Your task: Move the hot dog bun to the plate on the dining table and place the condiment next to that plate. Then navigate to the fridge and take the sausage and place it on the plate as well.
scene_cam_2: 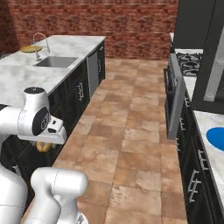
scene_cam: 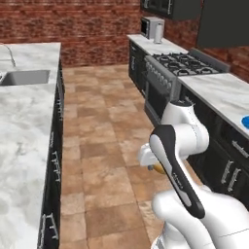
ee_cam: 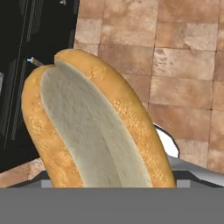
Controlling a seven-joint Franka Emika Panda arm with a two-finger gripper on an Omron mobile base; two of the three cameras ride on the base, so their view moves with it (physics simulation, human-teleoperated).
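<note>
brick walls and a tiled floor (scene_cam: 107, 146) run between the long marble counter (scene_cam: 24, 121) with its sink (scene_cam_2: 54, 61) and the stove (scene_cam: 187, 65) side. low beside the robot, over the floor, the tool holds the hot dog bun (ee_cam: 94, 127) lengthwise, its pale split facing the hand camera. a glimpse of bun (scene_cam_2: 43, 146) shows under the arm. far off, the yellow-rimmed plate (scene_cam_2: 30, 48) sits beside the faucet (scene_cam_2: 39, 41).
</note>
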